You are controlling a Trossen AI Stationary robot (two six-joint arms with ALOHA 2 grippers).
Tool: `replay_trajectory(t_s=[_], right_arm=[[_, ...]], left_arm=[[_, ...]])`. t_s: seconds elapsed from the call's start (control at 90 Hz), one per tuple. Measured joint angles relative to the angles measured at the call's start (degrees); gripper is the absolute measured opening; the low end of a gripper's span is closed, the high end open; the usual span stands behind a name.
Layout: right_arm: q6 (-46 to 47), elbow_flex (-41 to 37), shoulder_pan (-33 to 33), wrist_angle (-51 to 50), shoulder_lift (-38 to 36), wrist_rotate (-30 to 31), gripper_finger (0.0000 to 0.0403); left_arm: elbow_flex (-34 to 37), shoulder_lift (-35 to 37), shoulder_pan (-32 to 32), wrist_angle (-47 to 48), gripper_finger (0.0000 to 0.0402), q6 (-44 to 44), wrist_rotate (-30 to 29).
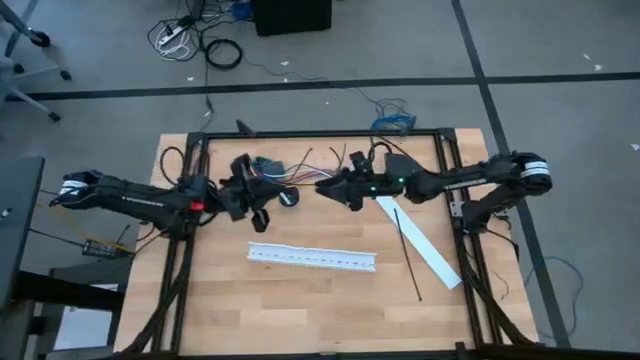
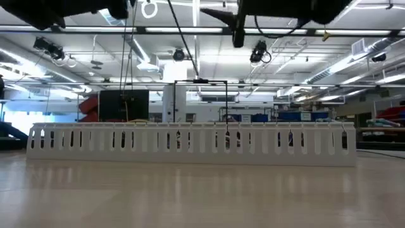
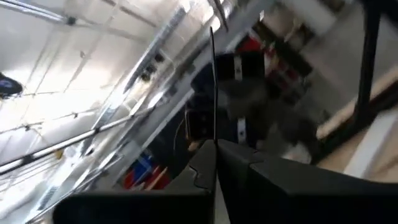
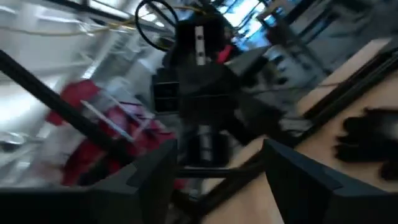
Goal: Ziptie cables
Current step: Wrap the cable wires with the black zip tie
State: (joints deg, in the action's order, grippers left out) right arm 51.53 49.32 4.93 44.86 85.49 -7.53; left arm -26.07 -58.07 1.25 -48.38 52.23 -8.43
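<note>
- Both arms are up at the far half of the wooden table, reaching in from either side, and the near half lies open.
- The left gripper hovers by the cables, a loose fan of thin coloured wires near the far rail; its own wrist view shows the fingers pressed together on a thin dark strand, though what that strand is I cannot tell.
- The right gripper sits just right of the wires, its fingers spread apart with nothing between them.
- The ziptie, a straight thin black strap, lies on the board to the right, crossing a flat white strip.
- The long white slotted channel lies across mid-table, well apart from both grippers.
</note>
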Motion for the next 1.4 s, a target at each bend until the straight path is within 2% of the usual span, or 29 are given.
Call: replay_trajectory(t_s=[0.267,0.489,0.7,0.878,1.4], right_arm=[[10.86,0.13,2.96,14.06,10.94,-6.41,0.0213],[15.09,0.15,6.11,22.9,16.67,-7.69,0.0217],[19.87,0.15,7.34,25.66,20.17,-8.81,0.0219],[20.66,0.17,7.26,26.62,20.39,-9.25,0.0217],[18.34,0.17,8.24,25.75,20.39,-8.89,0.0209]], left_arm=[[0.02,-4.44,0.01,0.58,0.0,3.18,-6.54],[0.01,-8.02,0.52,0.59,0.0,3.36,-7.14],[0.01,-11.54,1.17,-2.15,0.0,7.74,-9.86],[-0.43,-13.48,1.17,-2.9,0.0,10.62,-11.81],[-2.86,-16.36,2.64,-2.27,0.0,8.86,-11.23]])
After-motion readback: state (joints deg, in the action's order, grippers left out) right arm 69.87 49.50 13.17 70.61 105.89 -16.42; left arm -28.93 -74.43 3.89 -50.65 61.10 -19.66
